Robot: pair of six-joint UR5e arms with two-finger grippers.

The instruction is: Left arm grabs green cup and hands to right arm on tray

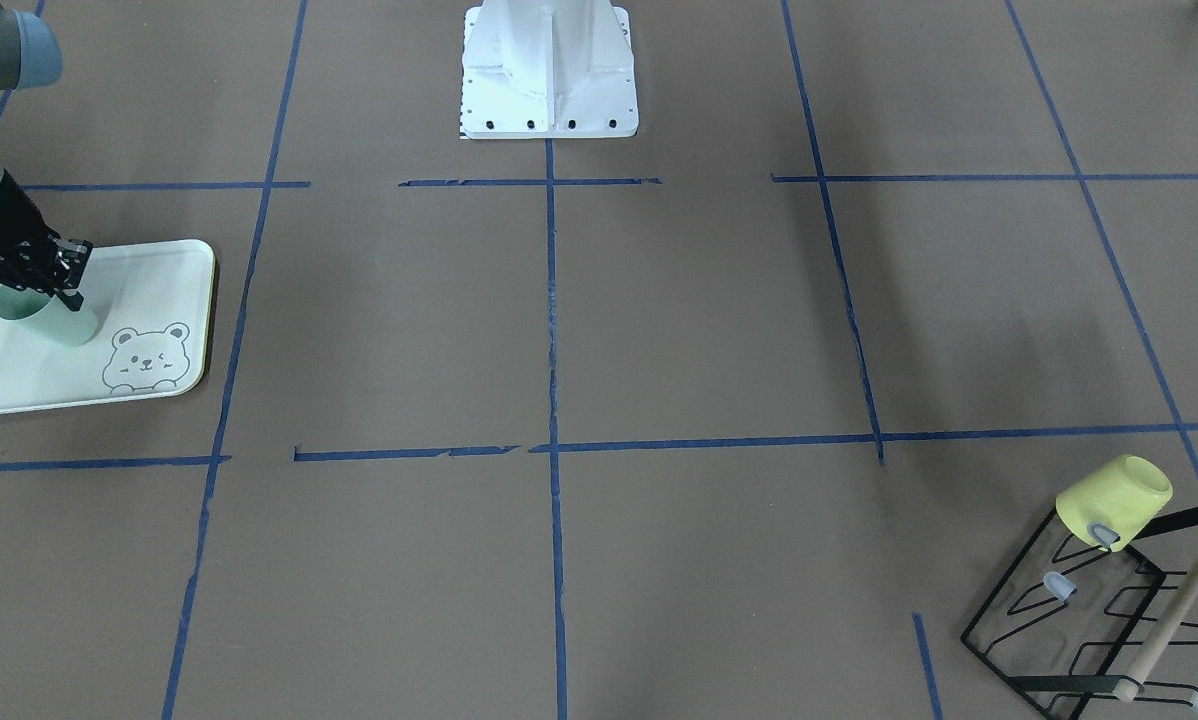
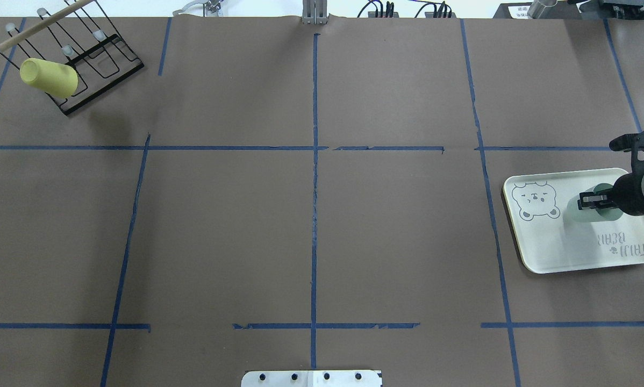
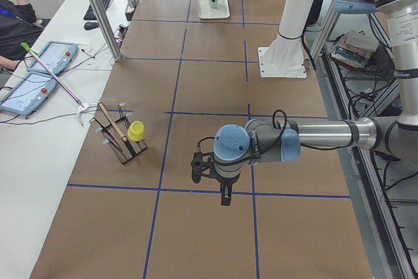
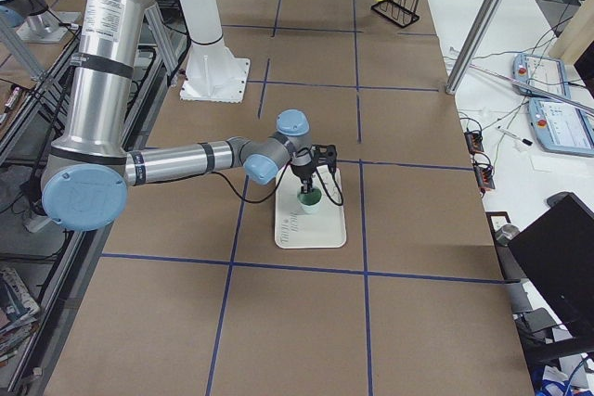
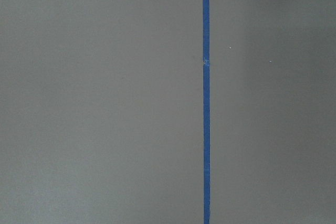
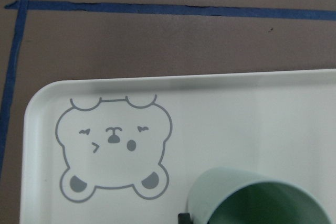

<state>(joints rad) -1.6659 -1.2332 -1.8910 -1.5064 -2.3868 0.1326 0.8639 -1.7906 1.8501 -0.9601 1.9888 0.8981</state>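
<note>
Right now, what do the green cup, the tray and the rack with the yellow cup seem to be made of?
Green cup: likely plastic, with a smooth matte mint wall and a thin rim.
Tray: probably plastic or melamine, cream-green with a soft sheen, a rounded moulded rim and a printed grey bear.
Rack: thin black wire, likely coated metal, with pale prong caps and a wood-coloured rod.

Even bright light, soft shadows, all views sharp.
</note>
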